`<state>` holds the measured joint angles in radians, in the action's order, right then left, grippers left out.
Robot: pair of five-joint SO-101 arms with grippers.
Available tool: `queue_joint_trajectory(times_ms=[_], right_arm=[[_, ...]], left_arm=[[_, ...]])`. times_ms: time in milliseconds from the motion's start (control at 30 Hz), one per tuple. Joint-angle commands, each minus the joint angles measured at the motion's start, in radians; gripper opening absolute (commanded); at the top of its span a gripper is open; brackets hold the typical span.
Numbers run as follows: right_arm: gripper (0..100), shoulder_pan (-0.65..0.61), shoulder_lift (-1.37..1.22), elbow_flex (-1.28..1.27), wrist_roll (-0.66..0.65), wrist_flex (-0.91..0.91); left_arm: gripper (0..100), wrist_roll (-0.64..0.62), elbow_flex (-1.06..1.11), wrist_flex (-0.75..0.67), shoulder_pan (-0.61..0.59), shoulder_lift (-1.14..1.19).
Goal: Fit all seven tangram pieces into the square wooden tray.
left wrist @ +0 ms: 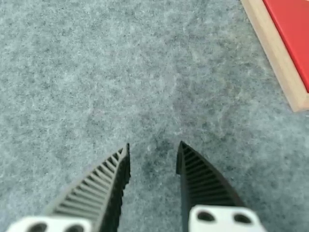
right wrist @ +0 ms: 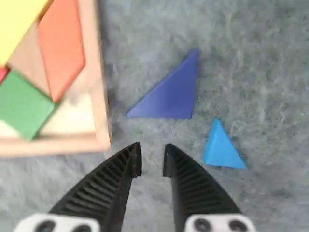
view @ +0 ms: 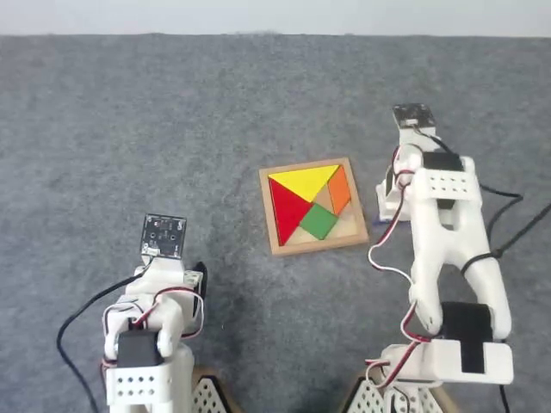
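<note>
- Square wooden tray [view: 323,243]: yellow triangle [view: 303,181], red triangle [view: 287,209], orange parallelogram [view: 341,189] and green square [view: 319,222] seated; bare wood remains.
- Dark blue triangle [right wrist: 169,94] and small light blue triangle [right wrist: 220,147] lie just outside its wall, which blocks sliding.
- Right gripper [right wrist: 151,159] hangs beside them, jaws slightly apart and empty, likely poised to pick.
- Left gripper [left wrist: 153,157], apart and empty, sits off the tray's opposite side.

The wooden tray [view: 268,213] lies near the table's [view: 129,129] middle. Inside it are a far large triangle [view: 303,182], a left large triangle [view: 286,211], a central square [view: 319,222] and a parallelogram [view: 340,191] at the right. Beyond its right rim lie a medium triangle [right wrist: 170,95] and a small triangle [right wrist: 220,147].
</note>
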<state>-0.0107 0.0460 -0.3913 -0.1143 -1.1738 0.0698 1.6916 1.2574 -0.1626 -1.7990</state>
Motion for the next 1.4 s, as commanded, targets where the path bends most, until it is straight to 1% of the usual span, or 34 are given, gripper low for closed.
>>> queue_joint_trajectory(times_ms=[0,100,233,333,400,467,533,600,700,900,1100,1200,1367], right_arm=[[19.0,-0.008,0.054,-0.012,0.101,0.070],[24.3,-0.021,0.054,-0.009,0.130,0.074],[24.5,-0.061,0.048,-0.012,0.170,0.111],[24.5,-0.082,0.007,-0.006,0.164,0.114],[24.5,-0.048,-0.015,0.005,0.137,0.090],[24.5,0.024,-0.019,0.018,0.083,0.044],[24.5,0.096,-0.013,0.029,0.075,0.008],[24.5,0.137,-0.012,0.025,0.075,-0.008],[24.0,0.150,-0.019,0.009,0.081,-0.016],[14.5,0.202,-0.010,-0.044,0.081,-0.016],[13.3,0.255,0.004,-0.051,0.058,-0.051],[13.2,0.252,0.082,-0.089,0.060,-0.039],[13.2,0.252,0.303,-0.285,0.051,0.091]], left_arm=[[15,0.006,-0.008,0.009,0.000,-0.028],[15,0.006,-0.008,0.009,0.000,-0.028],[15,0.006,-0.008,0.009,0.000,-0.028],[15,0.006,-0.008,0.009,0.000,-0.028],[15,0.006,-0.008,0.009,0.000,-0.028],[15,0.006,-0.008,0.009,0.000,-0.028],[15,0.006,-0.008,0.009,0.000,-0.028],[15,0.006,-0.008,0.009,0.000,-0.028],[15,0.006,-0.008,0.009,0.000,-0.028],[15,0.006,-0.008,0.009,0.000,-0.028],[15,0.006,-0.008,0.009,0.000,-0.028],[15,0.006,-0.008,0.009,0.000,-0.028],[15,0.006,-0.008,0.009,0.000,-0.028]])
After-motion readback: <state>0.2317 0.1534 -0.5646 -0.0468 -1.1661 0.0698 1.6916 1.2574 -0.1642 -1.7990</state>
